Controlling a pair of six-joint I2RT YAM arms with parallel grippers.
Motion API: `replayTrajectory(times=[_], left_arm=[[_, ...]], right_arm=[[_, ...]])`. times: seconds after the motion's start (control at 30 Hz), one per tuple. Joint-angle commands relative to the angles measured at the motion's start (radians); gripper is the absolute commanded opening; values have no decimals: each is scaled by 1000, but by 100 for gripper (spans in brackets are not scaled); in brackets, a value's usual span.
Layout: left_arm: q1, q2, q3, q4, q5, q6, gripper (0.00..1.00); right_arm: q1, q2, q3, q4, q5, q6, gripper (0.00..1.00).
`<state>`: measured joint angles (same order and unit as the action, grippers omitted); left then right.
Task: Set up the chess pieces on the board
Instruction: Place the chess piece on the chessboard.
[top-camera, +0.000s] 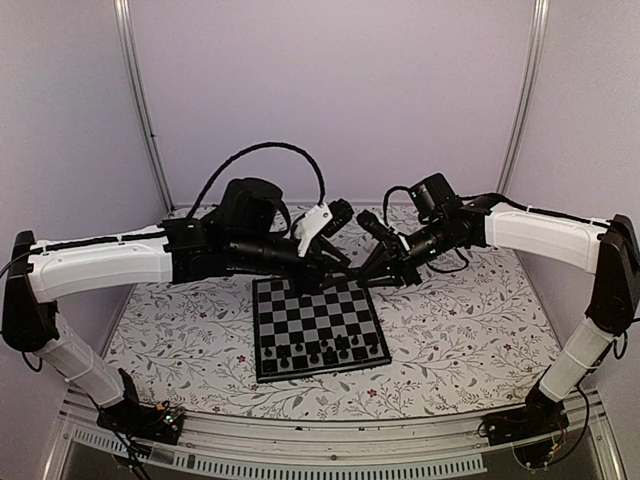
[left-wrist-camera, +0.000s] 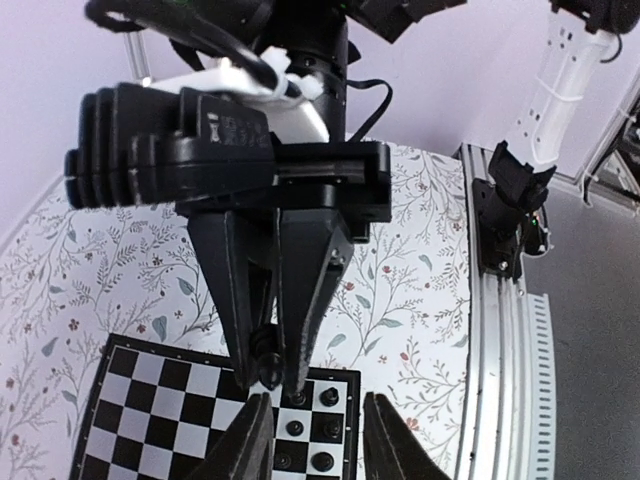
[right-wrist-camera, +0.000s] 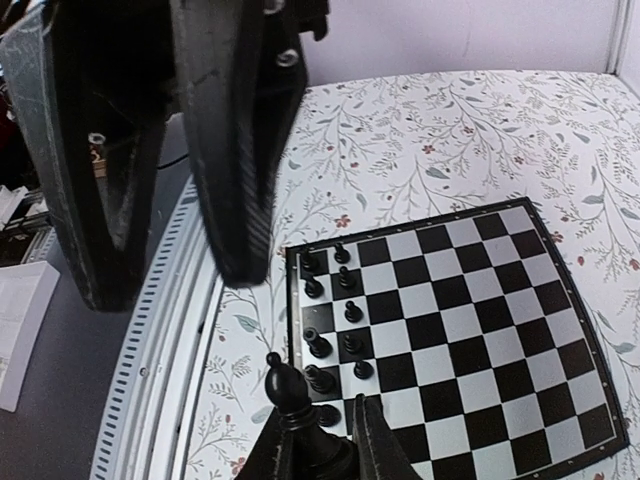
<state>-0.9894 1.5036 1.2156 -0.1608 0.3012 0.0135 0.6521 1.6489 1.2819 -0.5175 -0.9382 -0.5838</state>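
Over the board (top-camera: 318, 335), right claw (left-wrist-camera: 272, 375) (chess piece (right-wrist-camera: 286, 392) within) opposite left claw (left-wrist-camera: 316, 412).

board (left-wrist-camera: 150, 420): cut off at bottom edge | piece (right-wrist-camera: 288, 385) base: hidden between fingers (right-wrist-camera: 385, 452)

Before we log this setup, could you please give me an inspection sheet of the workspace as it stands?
Surface: floral table cover, lying flat.
Job's things: board at centre; black chess pieces stand in its two near rows, with gaps.
Clutter: nothing seen.
End effectors: left end effector open and empty; right end effector shut on the held piece; both by the board's far edge.
Cables: black cable loops above the left arm.
Surroundings: pale walls, metal frame post.
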Motion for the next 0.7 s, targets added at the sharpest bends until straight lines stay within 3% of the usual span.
replayTrajectory(times=[0.0, 0.37, 0.67], left_arm=[[-5, 44, 53, 24, -14, 137, 33], [-9, 131, 134, -58, 7, 171, 28], [-5, 145, 162, -126, 0, 165, 5]], right_arm=[[5, 7, 13, -17, -131, 32, 8], [4, -6, 5, -21, -130, 23, 9], [3, -3, 7, -23, -128, 22, 11]])
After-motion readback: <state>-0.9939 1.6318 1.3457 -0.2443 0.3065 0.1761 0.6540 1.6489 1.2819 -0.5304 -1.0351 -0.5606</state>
